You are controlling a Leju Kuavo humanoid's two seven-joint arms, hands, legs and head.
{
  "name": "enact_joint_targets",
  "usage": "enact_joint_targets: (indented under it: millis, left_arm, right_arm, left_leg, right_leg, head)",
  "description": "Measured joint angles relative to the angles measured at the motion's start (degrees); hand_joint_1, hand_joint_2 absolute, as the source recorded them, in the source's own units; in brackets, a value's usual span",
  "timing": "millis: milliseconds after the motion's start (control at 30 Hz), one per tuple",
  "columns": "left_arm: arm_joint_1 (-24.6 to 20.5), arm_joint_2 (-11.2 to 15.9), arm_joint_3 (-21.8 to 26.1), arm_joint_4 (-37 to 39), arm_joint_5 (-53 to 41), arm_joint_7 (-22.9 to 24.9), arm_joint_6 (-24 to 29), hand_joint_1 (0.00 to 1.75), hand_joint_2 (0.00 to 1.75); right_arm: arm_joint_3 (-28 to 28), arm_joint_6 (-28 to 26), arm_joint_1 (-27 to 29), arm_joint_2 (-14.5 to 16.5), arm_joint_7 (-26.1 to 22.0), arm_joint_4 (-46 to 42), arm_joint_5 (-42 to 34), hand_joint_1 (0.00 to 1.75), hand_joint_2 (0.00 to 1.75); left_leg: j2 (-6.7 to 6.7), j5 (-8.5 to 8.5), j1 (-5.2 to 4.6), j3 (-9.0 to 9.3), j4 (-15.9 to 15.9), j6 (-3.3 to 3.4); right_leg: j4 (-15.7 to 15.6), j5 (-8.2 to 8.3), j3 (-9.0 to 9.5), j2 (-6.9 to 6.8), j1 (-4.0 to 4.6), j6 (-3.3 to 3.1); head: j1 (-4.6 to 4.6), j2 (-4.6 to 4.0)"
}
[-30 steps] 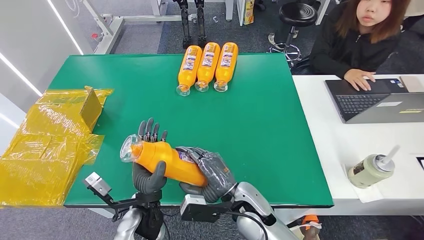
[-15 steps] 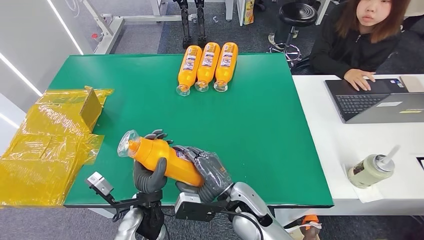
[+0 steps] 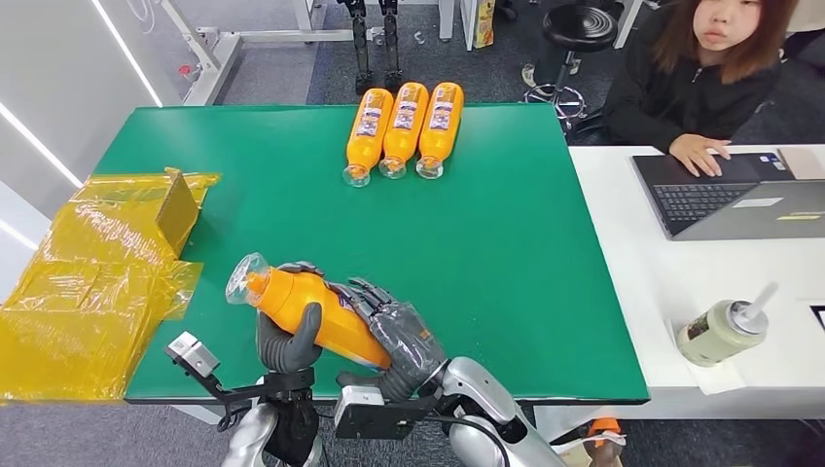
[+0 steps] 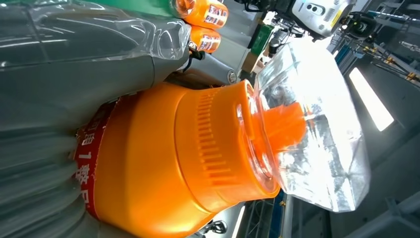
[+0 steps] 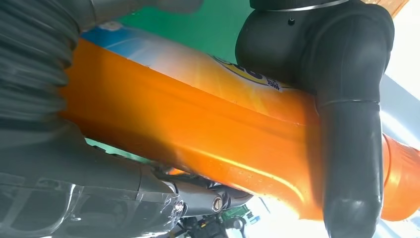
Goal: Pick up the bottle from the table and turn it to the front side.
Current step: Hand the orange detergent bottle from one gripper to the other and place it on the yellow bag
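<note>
Both hands are wrapped around the orange bottle (image 3: 316, 312), held just above the near edge of the green table (image 3: 506, 253), clear cap pointing left. Left hand (image 3: 284, 342) cups it from underneath, right hand (image 3: 394, 336) clasps the base end. Three more orange bottles (image 3: 403, 129) lie side by side at the far edge.

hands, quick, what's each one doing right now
Left hand: holding the orange bottle near its neck end, thumb across the body.
Right hand: holding the same bottle at its base end.
</note>
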Motion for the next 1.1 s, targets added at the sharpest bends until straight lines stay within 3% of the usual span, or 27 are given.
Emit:
enact_joint_targets:
  millis: [267,500,633,933,1100]
  left_arm:
    - [-0.3,0.0,0.0,0.0,0.1,0.0,-0.4,1.75,1.75]
    - [-0.7,0.0,0.1,0.4,-0.2,0.8,0.4,1.75,1.75]
    - [-0.9,0.0,0.2,0.4,-2.8,-0.4,3.5,1.75,1.75]
    - [-0.9,0.2,0.8,0.4,-4.8,-1.0,5.0,1.75,1.75]
    - [-0.9,1.0,1.8,-0.7,-11.1,-2.6,9.8,1.75,1.75]
  right_arm:
    - [-1.4,-3.8,1.9,0.5,-1.4,-2.3,-1.2,0.00,1.75]
    - [-4.6,-17.6,5.1,2.6,-8.2,-12.2,-5.1,0.00,1.75]
    - [-6.0,-25.3,6.7,2.6,-12.5,-13.6,-10.1,0.00,1.75]
    - [-6.7,-27.3,7.7,2.6,-14.3,-13.5,-12.8,0.00,1.75]
    - [-6.7,-28.3,8.3,2.6,-15.2,-13.1,-14.4,0.00,1.75]
  left_leg:
    - [-0.03,0.00,0.00,-0.02,0.0,0.00]
    - [0.06,-0.01,0.00,-0.07,0.0,-0.01]
    - [0.09,-0.01,-0.01,-0.08,0.0,0.00]
    - [0.09,-0.01,0.00,-0.08,0.0,-0.01]
    - [0.09,-0.01,0.00,-0.08,0.0,-0.01]
  right_leg:
    - [0.0,0.00,0.00,-0.02,0.00,0.00]
    - [0.0,-0.01,-0.13,0.08,0.00,-0.01]
    - [0.0,0.00,-0.12,0.11,-0.01,-0.02]
    - [0.0,-0.01,-0.13,0.10,0.00,-0.02]
    - [0.0,-0.01,-0.13,0.10,0.00,-0.03]
  head:
    - [0.00,0.00]
    - [-0.01,0.00]
    - [0.00,0.00]
    - [-0.01,0.00]
    - [-0.01,0.00]
